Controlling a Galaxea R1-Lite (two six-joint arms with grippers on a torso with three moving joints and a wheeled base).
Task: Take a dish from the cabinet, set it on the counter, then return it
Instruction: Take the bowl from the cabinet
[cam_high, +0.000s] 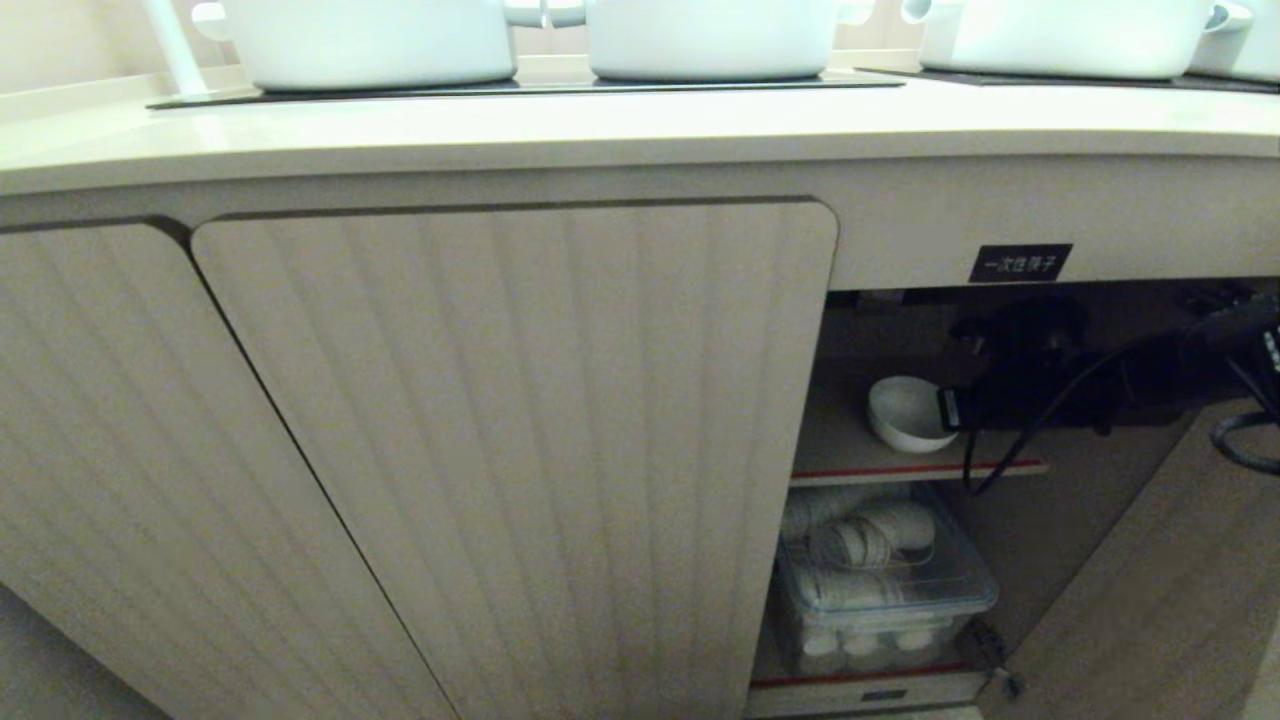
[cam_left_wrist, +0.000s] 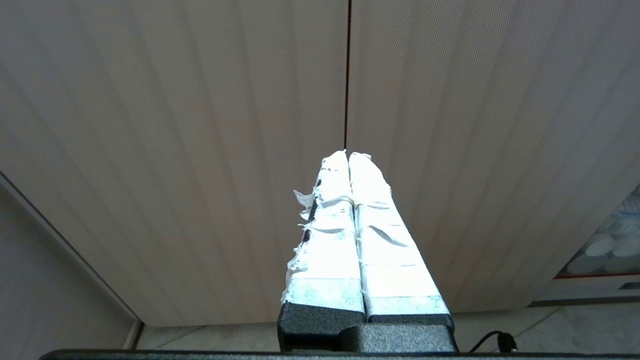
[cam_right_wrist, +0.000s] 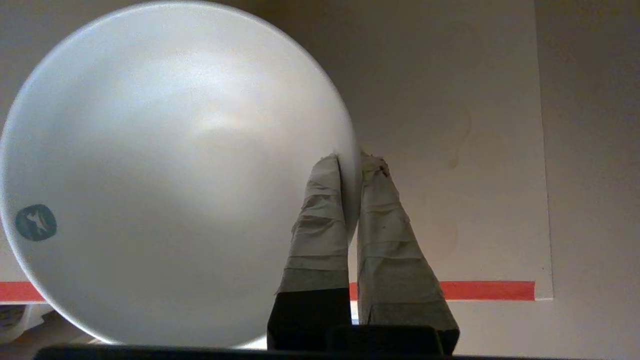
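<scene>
The dish (cam_high: 903, 410), a small white bowl, is inside the open cabinet (cam_high: 520, 420), just over its inner shelf (cam_high: 850, 455). My right gripper (cam_high: 950, 410) reaches in from the right and is shut on the bowl's near rim. In the right wrist view the dish (cam_right_wrist: 170, 170) fills most of the picture, and the right gripper (cam_right_wrist: 350, 160) pinches its edge between taped fingers (cam_right_wrist: 320, 220). I cannot tell whether the bowl rests on the shelf. The counter (cam_high: 600, 130) runs above. My left gripper (cam_left_wrist: 347, 155) is shut and empty, parked in front of the closed fluted doors.
Four large white pots (cam_high: 370, 40) (cam_high: 715, 35) (cam_high: 1065, 35) stand on the counter's black panels. A clear plastic bin (cam_high: 880, 580) of stacked cups fills the lower shelf. The opened door (cam_high: 1170, 600) hangs at the right. A black label (cam_high: 1020, 263) sits above the opening.
</scene>
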